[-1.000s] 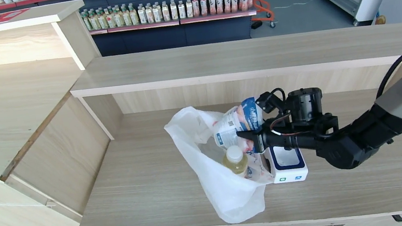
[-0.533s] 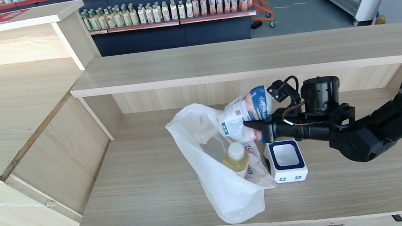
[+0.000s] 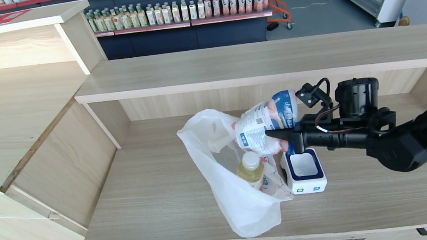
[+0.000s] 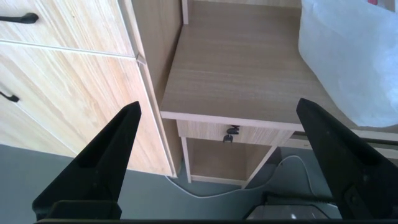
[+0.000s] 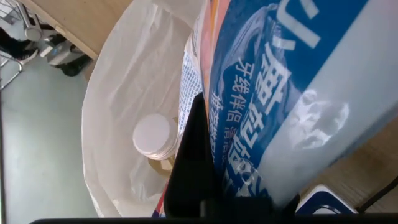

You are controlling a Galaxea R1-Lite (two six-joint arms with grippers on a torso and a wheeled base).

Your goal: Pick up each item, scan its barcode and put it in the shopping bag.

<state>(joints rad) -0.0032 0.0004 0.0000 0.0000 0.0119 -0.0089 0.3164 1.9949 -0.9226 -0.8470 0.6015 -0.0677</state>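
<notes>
Blue-white packet (image 3: 267,126) tilted above open white bag (image 3: 224,190), bottle (image 3: 250,170) inside

Packet (image 3: 261,127) near scanner (image 3: 304,171): white characters on blue band, small blue print, square code. Red sign (image 3: 0,19) well apart from scanner. Wording unreadable throughout.

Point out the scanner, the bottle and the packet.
scanner (image 3: 304,166): head view, on its white top window.
bottle (image 3: 250,171): head view, on its shoulder below the cap.
packet (image 3: 264,124): head view, on its printed middle.
</notes>
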